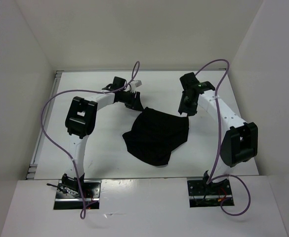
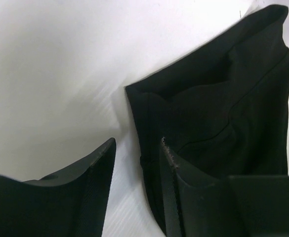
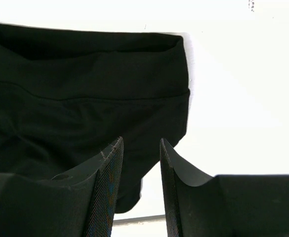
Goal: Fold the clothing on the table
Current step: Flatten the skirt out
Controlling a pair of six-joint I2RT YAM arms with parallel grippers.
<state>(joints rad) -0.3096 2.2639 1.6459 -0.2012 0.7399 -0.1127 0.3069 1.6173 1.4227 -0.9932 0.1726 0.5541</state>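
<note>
At the near edge of the desk (image 1: 104,160) sit the left base plate (image 1: 65,195) and the right base plate (image 1: 223,192). A purple cable (image 1: 49,111) loops out from the left one, and a second purple cable (image 1: 218,123) rises from the right one. The left arm (image 1: 80,118) rises and bends in toward the middle. The right arm (image 1: 239,143) does the same from the other side.

Between the arms, a little right of centre, the clothing (image 1: 156,136) lies on the desk spread out mostly flat. Its rounded near end points toward the bases and its wider end lies farther away. The wrist views show a stitched band along one edge.

At the far left corner of the clothing is the left hand (image 1: 136,103), low over the desk. Its fingers (image 2: 97,173) are moderately apart. The edge of the fabric lies in the gap, close to the right-side finger, and bare desk shows beside it. Nothing is pinched as far as the view shows.

At the far right corner is the right hand (image 1: 185,107). Its fingers (image 3: 109,173) are parted with a fairly narrow gap. A corner of the fabric and a strip of desk show through the gap, so it holds nothing.

Beyond both hands the desk runs to its thin metal far edge, and white walls (image 1: 134,34) stand around it.
</note>
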